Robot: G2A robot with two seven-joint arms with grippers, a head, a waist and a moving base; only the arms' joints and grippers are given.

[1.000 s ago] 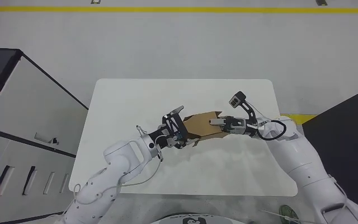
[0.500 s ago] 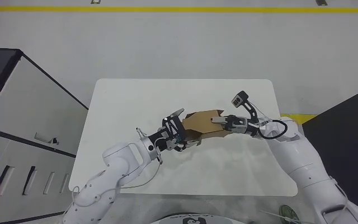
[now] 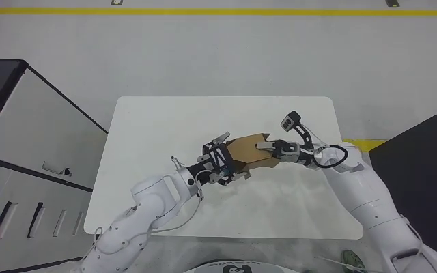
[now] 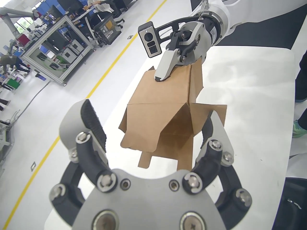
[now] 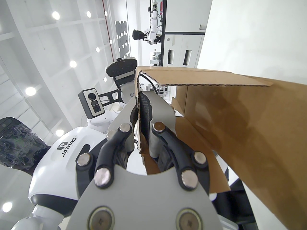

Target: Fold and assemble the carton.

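Note:
A brown cardboard carton [image 3: 247,151] is half opened near the middle of the white table [image 3: 164,123], with loose flaps at both ends. My right gripper [image 3: 265,145] is shut on the carton's end wall, one finger inside and one outside; the right wrist view shows the gripper [image 5: 139,96] pinching the corrugated edge of the carton [image 5: 242,118]. My left gripper [image 3: 220,162] stands open at the opposite end. In the left wrist view the left gripper [image 4: 148,112] has its fingers either side of the carton's [image 4: 160,101] open end flaps, and the right gripper [image 4: 162,75] holds the far wall.
A grey cabinet [image 3: 34,136] stands left of the table. A yellow floor line [image 3: 218,11] runs along the far side. Bare table surface lies in front of and behind the carton.
My left gripper has moved a little to the right, closer to the carton's end. The carton has shifted slightly and looks more opened up. The right gripper keeps its hold.

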